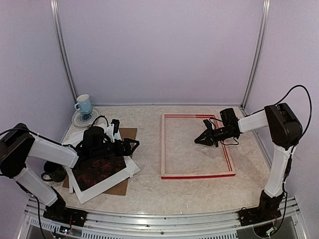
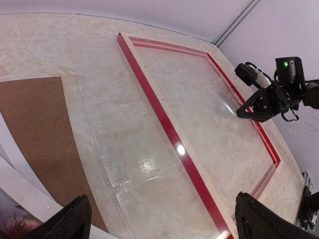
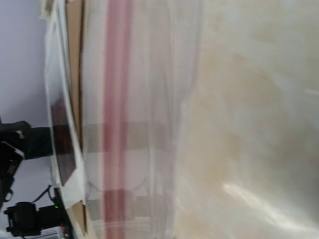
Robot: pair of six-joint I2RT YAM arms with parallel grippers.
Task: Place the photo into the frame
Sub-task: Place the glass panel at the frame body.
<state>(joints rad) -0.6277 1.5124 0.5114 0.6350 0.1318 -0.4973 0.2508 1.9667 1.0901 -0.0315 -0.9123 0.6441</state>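
The photo, dark red-brown, lies face up on the left of the table under a white window mat; one corner of the photo shows in the left wrist view. The frame lies flat at centre right, thin red bars with pale wood inside. My left gripper hovers open at the stack's right edge, pointing at the frame, nothing between its fingers. My right gripper is shut over the frame's interior near its right bar, with nothing seen in it. Its own view is blurred; the frame shows through a clear sheet.
A clear sheet lies on the table across the frame's left bar. A brown backing board sits under the mat stack. A blue mug stands on a plate at the back left. A dark object sits by the left arm.
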